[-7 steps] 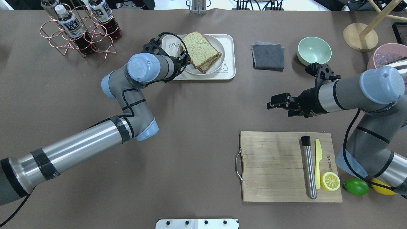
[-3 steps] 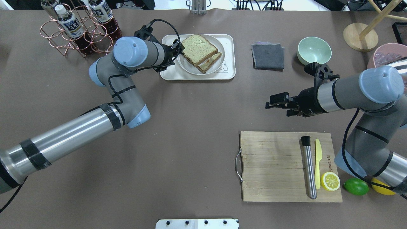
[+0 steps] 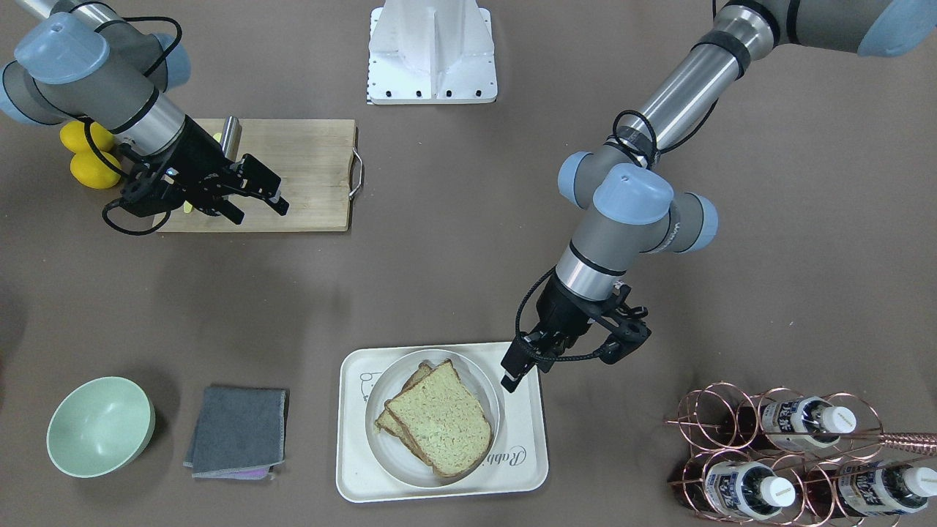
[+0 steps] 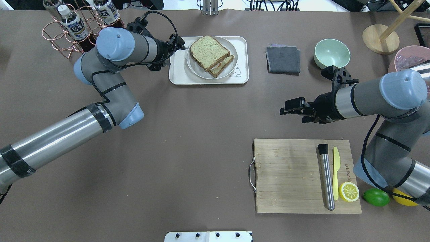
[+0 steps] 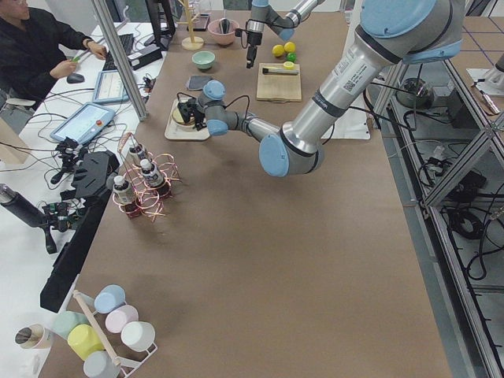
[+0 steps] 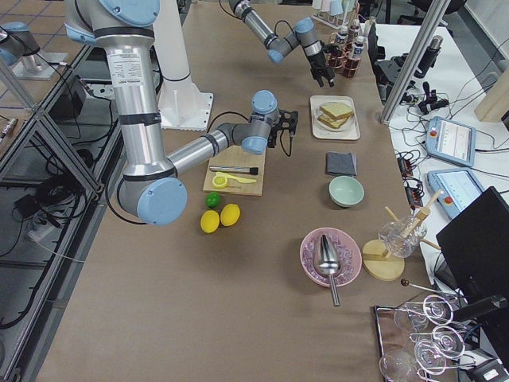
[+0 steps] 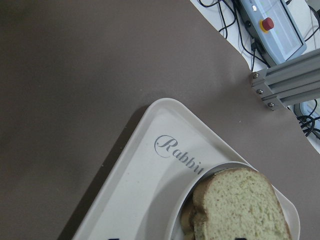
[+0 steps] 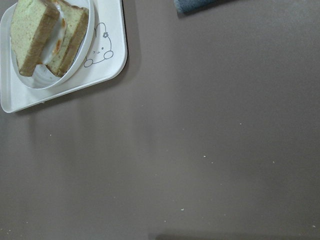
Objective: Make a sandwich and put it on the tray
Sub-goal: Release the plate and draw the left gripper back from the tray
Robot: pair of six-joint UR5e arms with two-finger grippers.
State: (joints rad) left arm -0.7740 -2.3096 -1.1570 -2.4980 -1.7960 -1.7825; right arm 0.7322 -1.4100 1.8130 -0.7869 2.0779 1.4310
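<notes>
Overhead exterior view shows you the sandwich [image 4: 210, 53], two speckled tan bread slices with dark brown crust and egg between them. It lies on the round grey-white plate [image 4: 196, 69], and the plate sits in the cream-white tray [image 4: 176, 74] with the rabbit drawing.

It looks soft and light. The top slice sits crooked, so it may slide off the egg. If you must lift it, pinch gently at two crust edges, or move the plate instead.

Your left gripper [image 4: 179, 43] hovers just beside the tray's corner near the "Rabbit" writing. Its jaws are spread and hold nothing. That arm reaches far across the bench with its elbow bent.

Your right gripper [image 4: 285, 109] hangs over bare bench between the tray and the wooden cutting board [image 4: 285, 174], well apart from the sandwich. Its jaws are parted and empty too.
</notes>
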